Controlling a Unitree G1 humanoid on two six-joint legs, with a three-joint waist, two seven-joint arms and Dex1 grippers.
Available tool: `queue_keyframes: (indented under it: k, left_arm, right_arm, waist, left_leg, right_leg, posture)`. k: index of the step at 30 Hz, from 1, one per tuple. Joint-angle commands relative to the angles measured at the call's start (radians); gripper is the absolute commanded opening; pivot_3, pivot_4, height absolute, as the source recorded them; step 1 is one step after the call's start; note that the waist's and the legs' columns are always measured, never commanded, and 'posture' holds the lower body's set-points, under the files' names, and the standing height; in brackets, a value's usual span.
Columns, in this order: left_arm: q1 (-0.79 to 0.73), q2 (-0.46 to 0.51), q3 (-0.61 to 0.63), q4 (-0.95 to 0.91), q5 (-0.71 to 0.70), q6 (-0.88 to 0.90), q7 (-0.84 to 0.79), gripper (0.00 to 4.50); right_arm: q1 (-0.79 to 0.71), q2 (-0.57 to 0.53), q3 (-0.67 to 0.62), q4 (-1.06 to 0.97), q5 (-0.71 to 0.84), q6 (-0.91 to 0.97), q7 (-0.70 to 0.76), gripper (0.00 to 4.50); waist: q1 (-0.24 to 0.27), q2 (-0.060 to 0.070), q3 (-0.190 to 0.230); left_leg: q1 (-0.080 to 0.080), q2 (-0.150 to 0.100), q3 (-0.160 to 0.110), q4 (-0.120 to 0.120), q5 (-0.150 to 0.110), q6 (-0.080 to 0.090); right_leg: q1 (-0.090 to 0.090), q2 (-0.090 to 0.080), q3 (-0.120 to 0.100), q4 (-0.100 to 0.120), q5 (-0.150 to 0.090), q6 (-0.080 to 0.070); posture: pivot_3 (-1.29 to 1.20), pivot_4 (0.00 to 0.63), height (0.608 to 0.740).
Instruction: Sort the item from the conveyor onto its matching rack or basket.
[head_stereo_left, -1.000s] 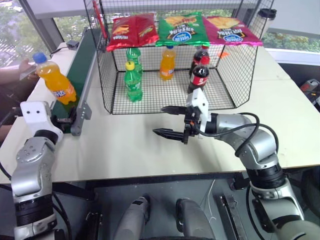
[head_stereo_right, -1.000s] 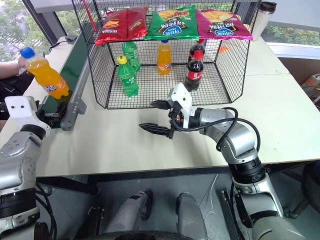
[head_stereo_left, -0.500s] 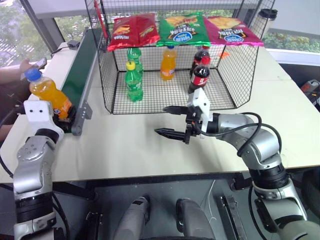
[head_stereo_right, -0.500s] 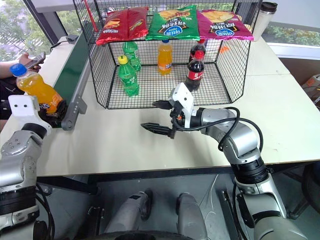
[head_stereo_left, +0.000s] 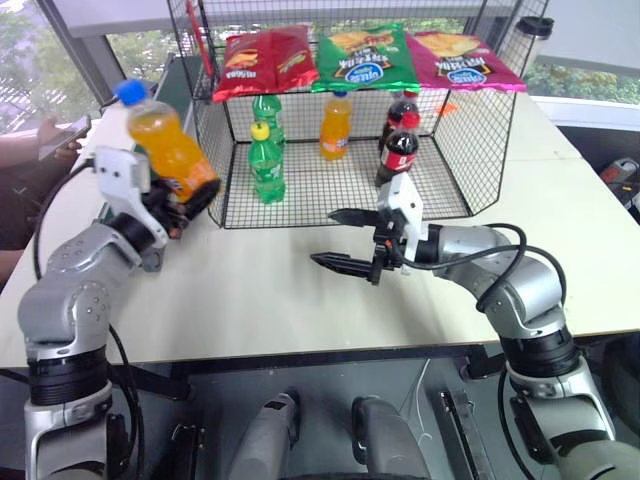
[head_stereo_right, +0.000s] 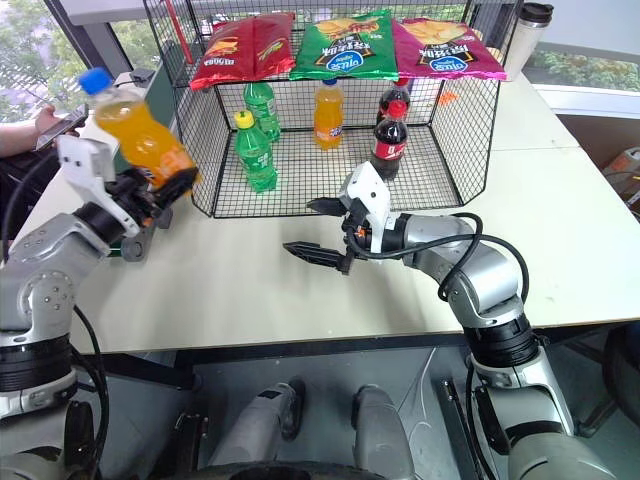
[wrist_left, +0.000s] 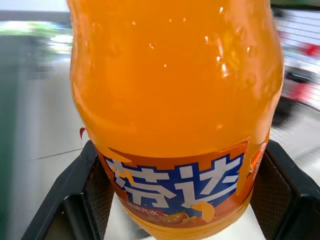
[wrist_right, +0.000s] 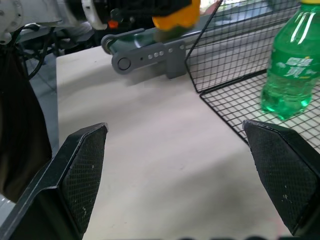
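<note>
Pickup done, placing left.
Left gripper fingers pinch the orange soda bottle in the air beside the wire cage, off the conveyor; right gripper fingers spread over mid-worktop.

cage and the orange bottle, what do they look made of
Cage: thin metal wire, it seems, with a black coating; open grid walls and floor you can see through.
Orange bottle: clear glossy plastic, probably; the soda shows through, and it has a blue cap and a printed label band.
</note>
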Motion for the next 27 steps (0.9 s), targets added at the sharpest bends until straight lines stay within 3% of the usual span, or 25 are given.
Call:
queue_keyframes:
  k: [1, 8, 27]
  left_arm:
    - [-0.021, 0.012, -0.075, -0.048, -0.013, -0.011, -0.091, 3.03]
    - [-0.019, -0.05, -0.281, 0.01, 0.071, -0.099, -0.22, 3.03]
    - [-0.045, -0.148, -0.431, 0.039, 0.158, -0.155, -0.336, 3.03]
  right_arm:
    - [-0.035, 0.001, -0.046, -0.044, 0.029, 0.008, -0.014, 4.5]
    - [-0.039, -0.001, -0.048, -0.041, 0.02, 0.012, -0.035, 4.5]
    - [-0.092, 0.039, -0.033, 0.001, -0.004, -0.012, -0.07, 4.5]
  waist:
    - [-0.001, 0.0, 0.0]
    - [0.004, 0.0, 0.0]
    - [0.002, 0.0, 0.0]
  left_leg:
    - [0.0, 0.0, 0.0, 0.0, 0.0, 0.0]
    - [0.0, 0.0, 0.0, 0.0, 0.0, 0.0]
    - [0.0, 0.0, 0.0, 0.0, 0.0, 0.0]
  right_leg:
    - [0.0, 0.0, 0.0, 0.0, 0.0, 0.0]
    - [0.0, 0.0, 0.0, 0.0, 0.0, 0.0]
    - [0.0, 0.0, 0.0, 0.0, 0.0, 0.0]
  posture:
    - [0.0, 0.15, 0.739]
    - [0.0, 0.15, 0.739]
    - [0.0, 0.15, 0.739]
